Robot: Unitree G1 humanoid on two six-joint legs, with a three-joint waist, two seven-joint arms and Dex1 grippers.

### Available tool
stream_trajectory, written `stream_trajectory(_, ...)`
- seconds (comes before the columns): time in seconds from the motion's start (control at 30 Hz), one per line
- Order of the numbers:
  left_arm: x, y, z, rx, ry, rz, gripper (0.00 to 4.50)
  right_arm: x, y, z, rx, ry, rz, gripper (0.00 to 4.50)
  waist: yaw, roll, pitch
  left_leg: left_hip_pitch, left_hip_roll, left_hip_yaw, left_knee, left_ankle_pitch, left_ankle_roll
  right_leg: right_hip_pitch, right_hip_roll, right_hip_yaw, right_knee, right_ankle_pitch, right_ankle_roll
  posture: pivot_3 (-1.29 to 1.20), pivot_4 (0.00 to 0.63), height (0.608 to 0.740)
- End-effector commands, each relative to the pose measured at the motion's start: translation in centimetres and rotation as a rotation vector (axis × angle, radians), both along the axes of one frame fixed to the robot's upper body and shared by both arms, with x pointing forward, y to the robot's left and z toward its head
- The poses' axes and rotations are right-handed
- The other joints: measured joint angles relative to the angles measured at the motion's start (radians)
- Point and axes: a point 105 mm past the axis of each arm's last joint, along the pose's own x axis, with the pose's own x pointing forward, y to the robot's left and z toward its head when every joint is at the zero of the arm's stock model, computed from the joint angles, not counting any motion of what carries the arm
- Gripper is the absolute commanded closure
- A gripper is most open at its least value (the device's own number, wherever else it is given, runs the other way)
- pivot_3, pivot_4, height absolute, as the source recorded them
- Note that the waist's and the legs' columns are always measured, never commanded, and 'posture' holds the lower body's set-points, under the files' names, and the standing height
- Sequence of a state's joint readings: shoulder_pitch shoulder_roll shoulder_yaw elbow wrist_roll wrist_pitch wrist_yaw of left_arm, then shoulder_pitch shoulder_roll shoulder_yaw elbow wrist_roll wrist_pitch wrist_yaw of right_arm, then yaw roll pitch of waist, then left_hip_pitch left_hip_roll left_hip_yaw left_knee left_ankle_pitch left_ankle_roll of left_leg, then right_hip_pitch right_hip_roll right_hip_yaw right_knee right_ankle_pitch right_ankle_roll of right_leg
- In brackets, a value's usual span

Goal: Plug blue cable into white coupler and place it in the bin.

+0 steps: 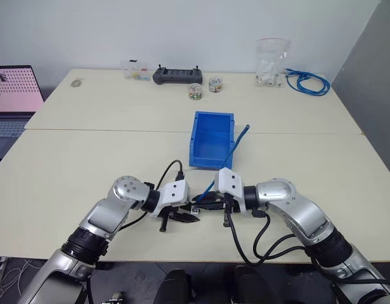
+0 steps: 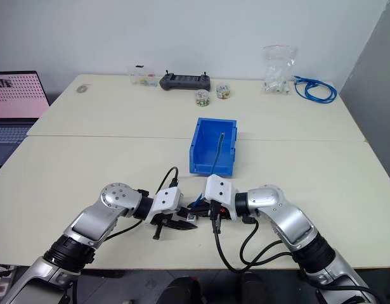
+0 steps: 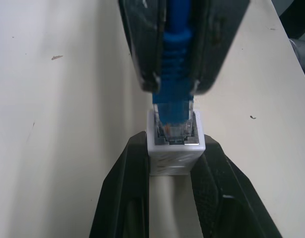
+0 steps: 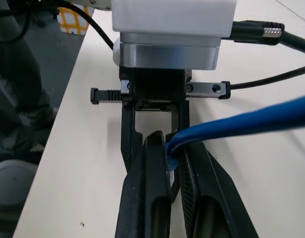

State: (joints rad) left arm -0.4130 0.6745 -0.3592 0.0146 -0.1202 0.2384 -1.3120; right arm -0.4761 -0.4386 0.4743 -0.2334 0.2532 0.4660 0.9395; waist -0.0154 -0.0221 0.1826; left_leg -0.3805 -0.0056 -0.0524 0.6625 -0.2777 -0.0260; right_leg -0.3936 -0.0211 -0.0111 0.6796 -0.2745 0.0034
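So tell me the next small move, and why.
Probably push the right pincer a little further toward the left pincer: the cable plug sits in the coupler socket, but part of it remains outside, so it may not be latched. The bin comes after.

Silver-grey arms with white wrist blocks, looping black cables, each tool (image 1: 182,217) with 2 black fingers.

Cable (image 3: 173,74) plug in coupler (image 3: 175,148), before bin (image 1: 212,140)
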Motion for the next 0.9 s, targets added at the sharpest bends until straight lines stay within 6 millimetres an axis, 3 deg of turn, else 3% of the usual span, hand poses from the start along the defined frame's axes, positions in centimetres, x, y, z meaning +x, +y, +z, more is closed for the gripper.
stream_trajectory(0.03, -0.3, 0.0, -1.2, 0.038, 0.031, 0.001, 3.7, 0.0, -0.7, -0.9, -0.062, 0.002, 0.015, 4.5, 0.0, 0.0, 0.0, 0.0, 0.0, 0.0, 0.0, 0.0, 0.0, 0.0, 0.0, 0.0, 0.0, 0.0, 0.0, 0.0, 0.15, 0.74)
stream_trajectory(0.43, -0.3, -0.2, -1.4, 0.025, 0.038, 0.011, 3.7, -1.3, 0.6, -2.5, -0.157, 0.072, 0.163, 4.5, 0.001, 0.001, -0.001, 0.004, 0.0, 0.0, 0.0, 0.0, 0.0, 0.005, 0.0, 0.0, -0.001, -0.002, 0.003, 0.0, 0.15, 0.74)
stream_trajectory(0.67, -0.6, -0.1, -1.5, 0.022, 0.04, 0.02, 3.7, -1.2, -1.2, -6.7, -0.261, 0.196, 0.12, 4.5, 0.0, 0.004, -0.014, 0.007, 0.0, 0.0, -0.001, 0.0, 0.0, 0.006, 0.0, 0.0, -0.001, -0.002, 0.004, 0.0, 0.15, 0.74)
stream_trajectory(0.9, -0.6, 0.1, -1.4, 0.009, 0.017, 0.041, 3.7, -0.9, -1.3, -7.4, -0.246, 0.204, 0.078, 4.5, -0.003, 0.007, -0.022, 0.013, 0.0, 0.001, -0.003, 0.0, 0.001, 0.012, 0.0, 0.001, -0.002, -0.003, 0.004, 0.0, 0.15, 0.74)
